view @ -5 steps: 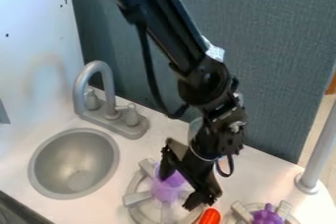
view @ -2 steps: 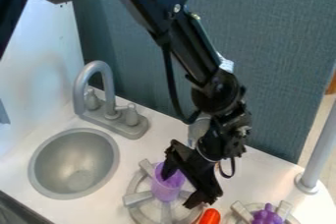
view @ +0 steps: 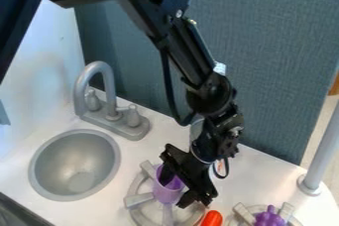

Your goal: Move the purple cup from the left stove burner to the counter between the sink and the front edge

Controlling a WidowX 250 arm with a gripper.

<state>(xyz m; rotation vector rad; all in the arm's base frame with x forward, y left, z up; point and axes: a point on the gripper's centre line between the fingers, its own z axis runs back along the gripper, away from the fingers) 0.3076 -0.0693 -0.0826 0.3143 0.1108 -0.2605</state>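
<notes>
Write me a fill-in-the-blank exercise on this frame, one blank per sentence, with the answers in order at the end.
The cup at the gripper is coloured ____.
As the camera sees it, the cup stands on the burner at the ____, not the one at the right.
Counting the one under the cup, the number of burners in view is ____.
Of the faucet and the orange object, the one nearer the sink is the ____.

Missing words: purple; left; two; faucet.

"Please, what is there at the left?"
"A round grey sink [view: 74, 165], and behind it a grey faucet [view: 114, 116]."
"And at the right?"
"A grey pole [view: 322, 153] on the worktop [view: 258, 170], near the blue-grey panel [view: 271, 66]."
</notes>
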